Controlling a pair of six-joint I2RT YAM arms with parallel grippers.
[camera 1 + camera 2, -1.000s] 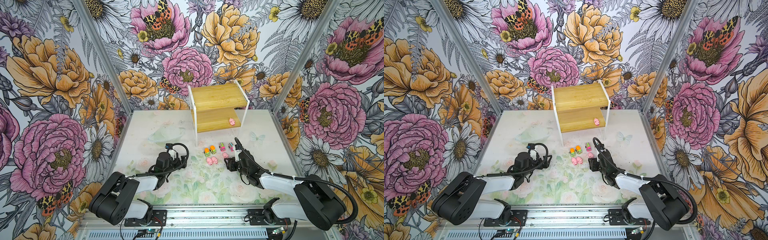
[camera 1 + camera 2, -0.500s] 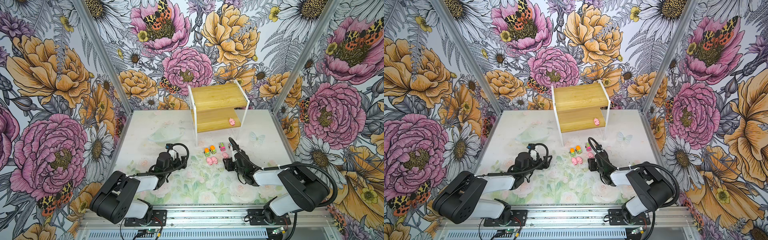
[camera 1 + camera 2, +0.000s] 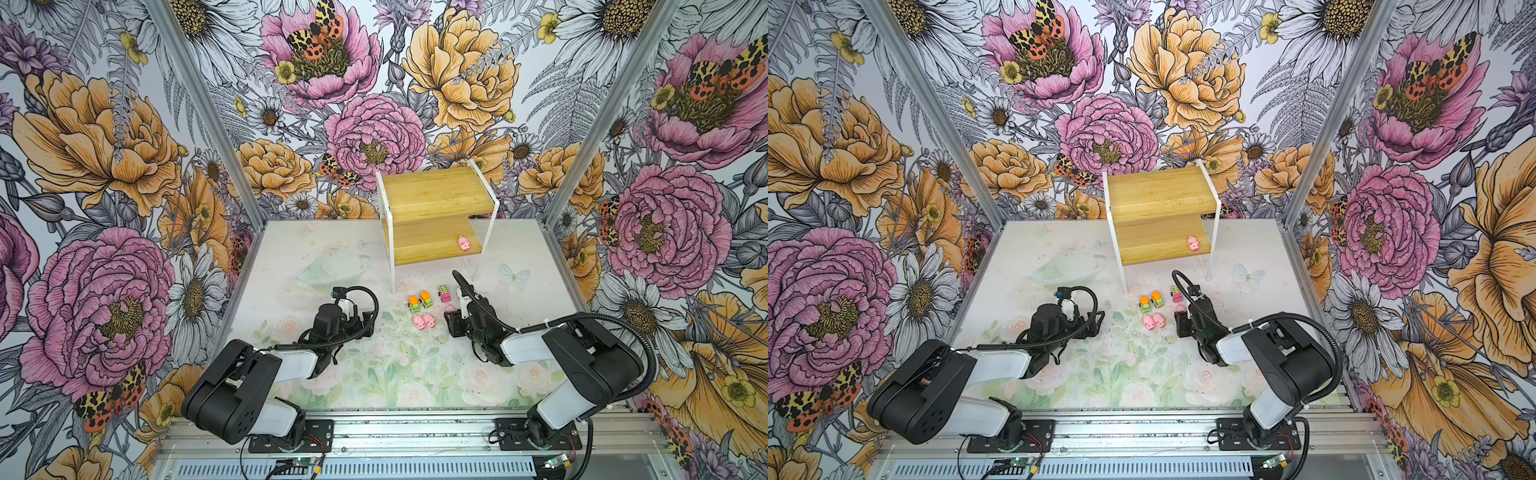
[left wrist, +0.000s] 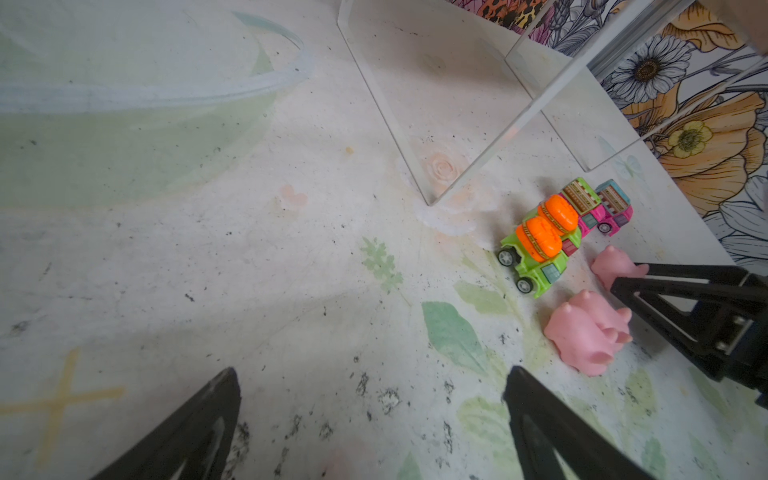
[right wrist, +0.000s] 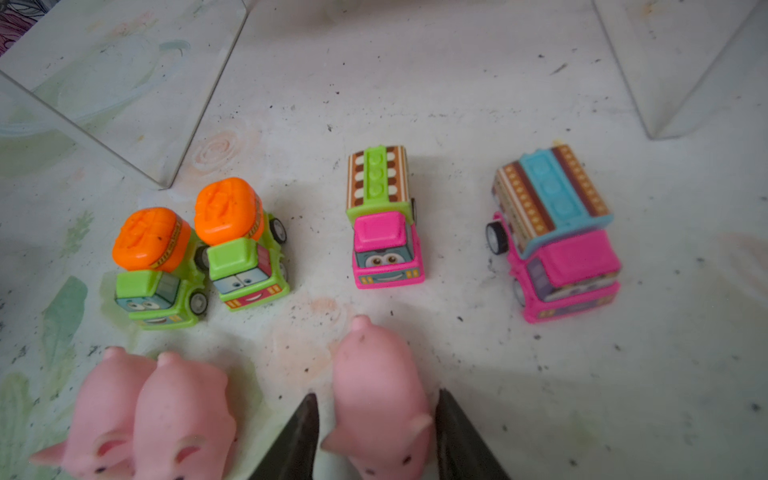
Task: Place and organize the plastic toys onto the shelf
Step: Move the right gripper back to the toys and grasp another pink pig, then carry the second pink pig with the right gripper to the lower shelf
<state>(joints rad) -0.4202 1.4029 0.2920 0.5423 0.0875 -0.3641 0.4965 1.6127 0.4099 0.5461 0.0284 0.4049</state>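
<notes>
Nearest to me, my left gripper (image 4: 372,370) is hanging low over the table (image 3: 374,374), its jaws standing wide apart with nothing between them. To its right, my right gripper (image 5: 377,392) is sitting down at table level and straddling the lone pig (image 5: 374,361). One finger is lying along each flank, and the pig is standing on the table with its face toward my wrist. I cannot tell whether the fingers are pressing it or only flanking it. Just beside it, on my left, the pig pair (image 5: 183,407) are standing flank to flank, touching, and facing the same way. Beyond the pigs, four trucks are lining up with their cabs toward me. The green trucks (image 5: 245,249) with orange tops are sitting side by side at the left end. The green-topped pink truck (image 5: 384,232) is standing apart from them. The blue-topped pink truck (image 5: 557,241) is sitting farther right, turned a little. Farther back, a pale dish-like shape is printed on the table to the left of the shelf (image 3: 432,199). The shelf is standing by the back wall with its lower board stepping out toward me. The shelf pig (image 3: 464,244) is standing on that lower board near its front right corner.
</notes>
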